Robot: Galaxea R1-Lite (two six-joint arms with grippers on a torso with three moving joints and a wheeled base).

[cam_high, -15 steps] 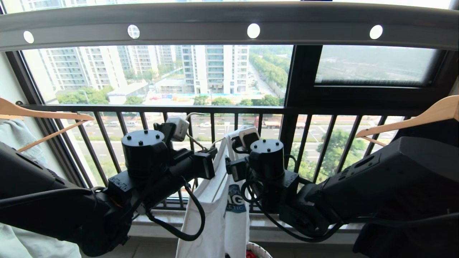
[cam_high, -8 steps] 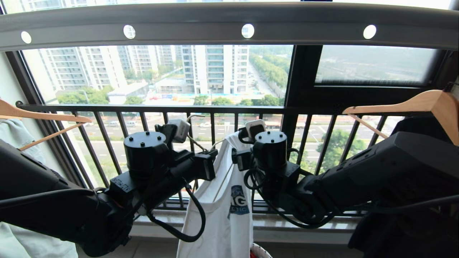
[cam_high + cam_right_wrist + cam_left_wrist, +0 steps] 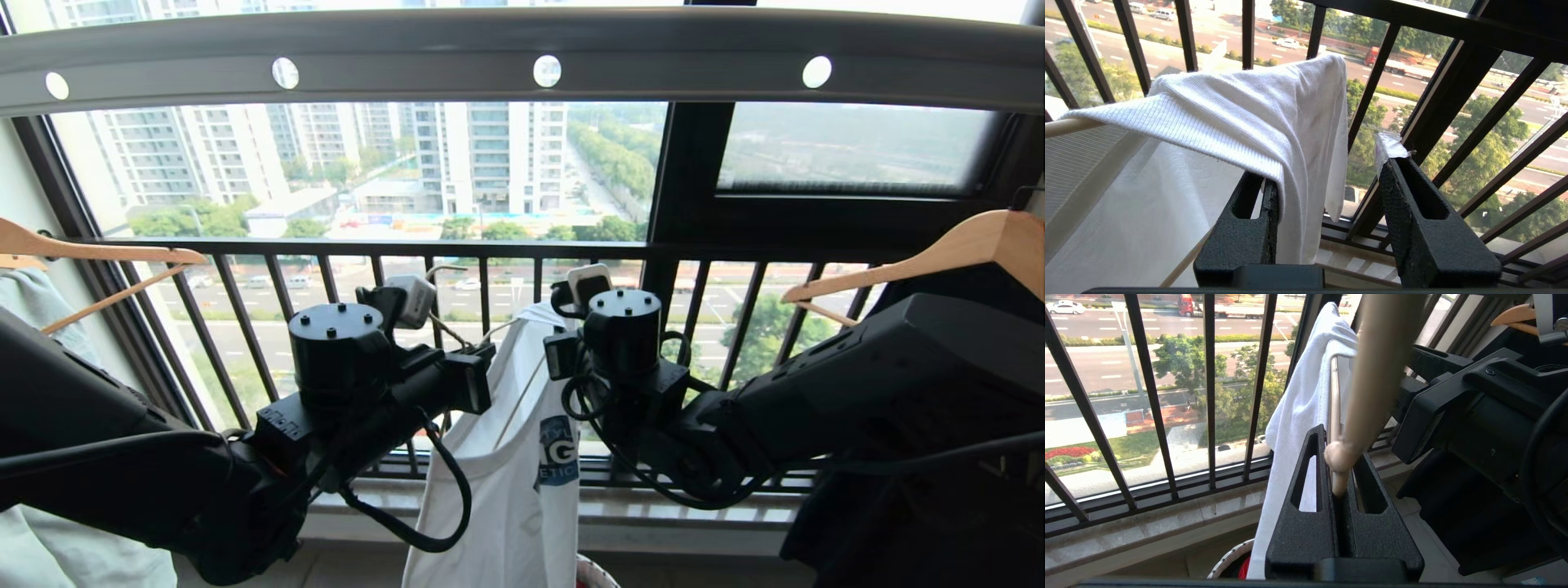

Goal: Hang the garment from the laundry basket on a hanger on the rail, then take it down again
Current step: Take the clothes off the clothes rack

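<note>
the left gripper [image 3: 1341,486] is pinched on the neck of the hanger [image 3: 1336,400], whose rod runs away from it toward the right gripper [image 3: 1331,200]. the garment [image 3: 510,457] drapes over the hanger's far end, well below the rail [image 3: 522,61]. the right gripper's jaws stand spread — one finger touching the garment's shoulder fold, cloth between them — so it looks nearer to tug.
</note>
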